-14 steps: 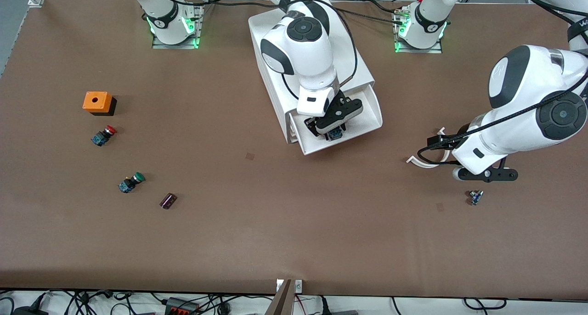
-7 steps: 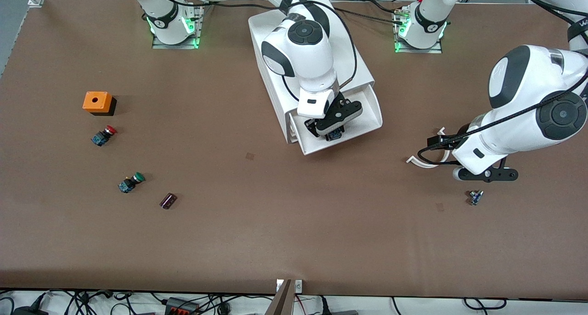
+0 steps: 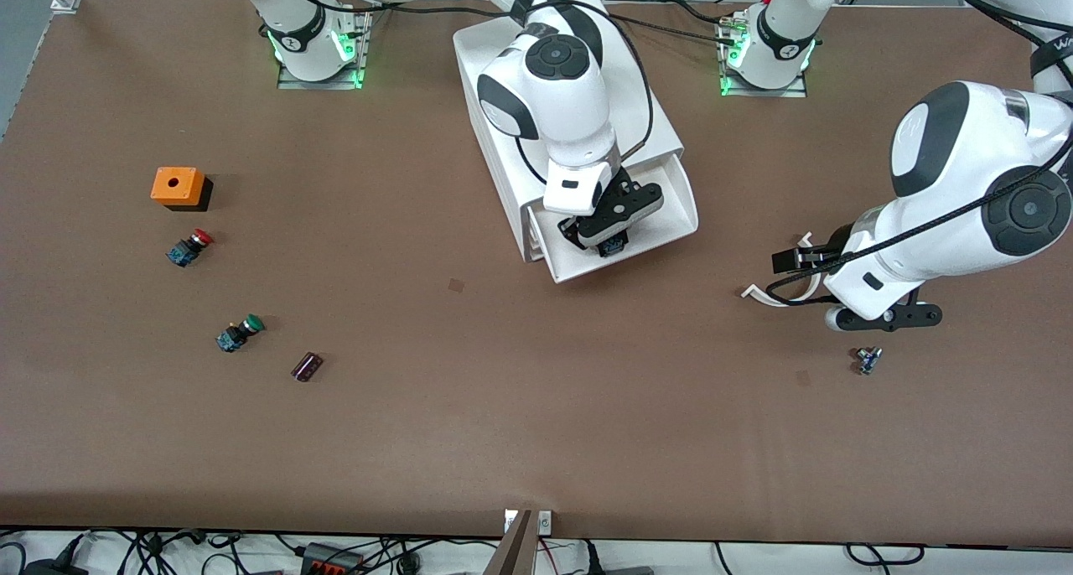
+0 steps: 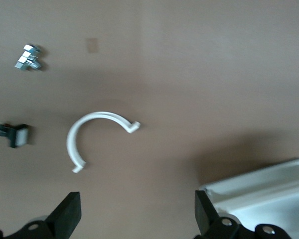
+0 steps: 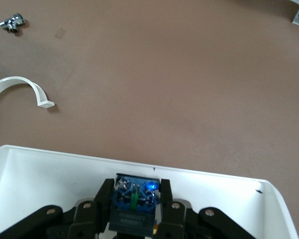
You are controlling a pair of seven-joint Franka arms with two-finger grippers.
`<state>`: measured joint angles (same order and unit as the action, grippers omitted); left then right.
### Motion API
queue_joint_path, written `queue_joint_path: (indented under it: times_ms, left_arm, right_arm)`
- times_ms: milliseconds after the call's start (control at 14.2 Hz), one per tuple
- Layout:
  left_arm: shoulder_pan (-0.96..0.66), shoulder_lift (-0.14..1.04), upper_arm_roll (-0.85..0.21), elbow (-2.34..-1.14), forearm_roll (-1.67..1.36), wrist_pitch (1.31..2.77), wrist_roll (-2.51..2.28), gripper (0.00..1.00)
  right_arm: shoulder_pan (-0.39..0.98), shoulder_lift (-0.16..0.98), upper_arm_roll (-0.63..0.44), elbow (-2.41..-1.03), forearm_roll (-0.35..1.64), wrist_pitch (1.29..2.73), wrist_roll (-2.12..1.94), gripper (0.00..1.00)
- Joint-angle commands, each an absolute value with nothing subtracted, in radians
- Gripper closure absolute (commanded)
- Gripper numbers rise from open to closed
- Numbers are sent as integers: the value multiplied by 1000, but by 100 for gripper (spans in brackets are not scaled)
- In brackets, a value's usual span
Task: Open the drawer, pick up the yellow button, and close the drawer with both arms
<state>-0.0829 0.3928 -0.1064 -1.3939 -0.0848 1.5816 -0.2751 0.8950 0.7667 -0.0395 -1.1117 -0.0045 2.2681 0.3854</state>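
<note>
right wrist view only — right gripper (image 5: 134, 209) clamps button (image 5: 134, 204)

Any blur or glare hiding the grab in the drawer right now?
Right wrist view: sharp, no glare; right gripper shut on the button inside the drawer. Front view: the arm hides the button. Left wrist view: slightly blurred; left gripper open.

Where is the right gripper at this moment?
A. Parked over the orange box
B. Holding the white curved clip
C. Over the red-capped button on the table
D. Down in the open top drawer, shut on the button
D: the right gripper is down in the open drawer, its fingers clamped on the button, as the right wrist view shows.
</note>
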Motion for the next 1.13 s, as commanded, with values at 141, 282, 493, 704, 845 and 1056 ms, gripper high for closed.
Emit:
queue_joint_path:
  times_ms: [141,282,493,704,845,1056]
  left_arm:
    - [-45,407,-106,-1358,-206,1539,-285,0]
    - [-49,411,-106,-1359,-189,1545,-281,0]
    - [-55,460,-109,-1361,-143,1615,-288,0]
    - [-101,498,-115,-1390,-144,1762,-357,0]
    - [-141,518,-115,-1397,-143,1830,-451,0]
    - [-195,526,-115,-1462,-143,1954,-495,0]
  right_arm:
    - [899,779,-54,-1031,-17,2246,408,100]
    - [899,773,-83,-1022,-21,2244,429,100]
    - [885,749,-149,-1020,-20,2227,423,100]
    - [833,718,-187,-1022,-14,2126,423,100]
    - [773,700,-178,-1022,-11,2070,423,100]
    - [707,689,-179,-1022,52,1991,422,100]
